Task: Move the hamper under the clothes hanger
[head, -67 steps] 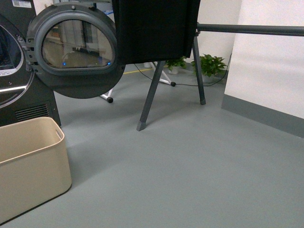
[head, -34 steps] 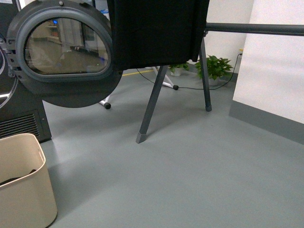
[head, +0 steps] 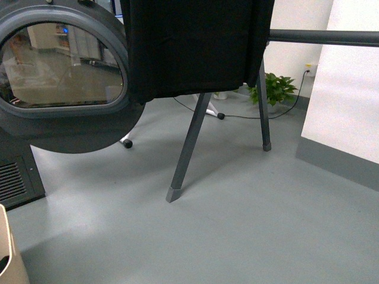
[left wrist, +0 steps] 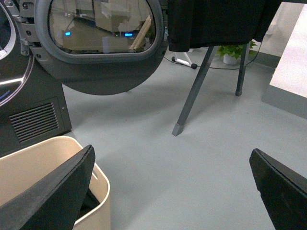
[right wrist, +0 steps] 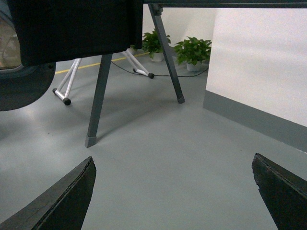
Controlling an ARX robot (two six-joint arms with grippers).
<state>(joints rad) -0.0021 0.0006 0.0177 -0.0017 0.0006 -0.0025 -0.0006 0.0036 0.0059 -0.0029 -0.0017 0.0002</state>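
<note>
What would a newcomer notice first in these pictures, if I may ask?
Most striking is the big round machine door swung open at the upper left of the front view, and beside it the black cloth draped over the clothes hanger, whose angled legs stand on the grey floor. The beige hamper only peeks in at the bottom left corner, not under the hanger.

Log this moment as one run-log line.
hamper: left of clothes hanger, not under it | left hand: open, empty | right hand: open, empty

Hamper (head: pixel 7 260) edge btm-left, hanger (head: pixel 190 142) ctr.
</note>
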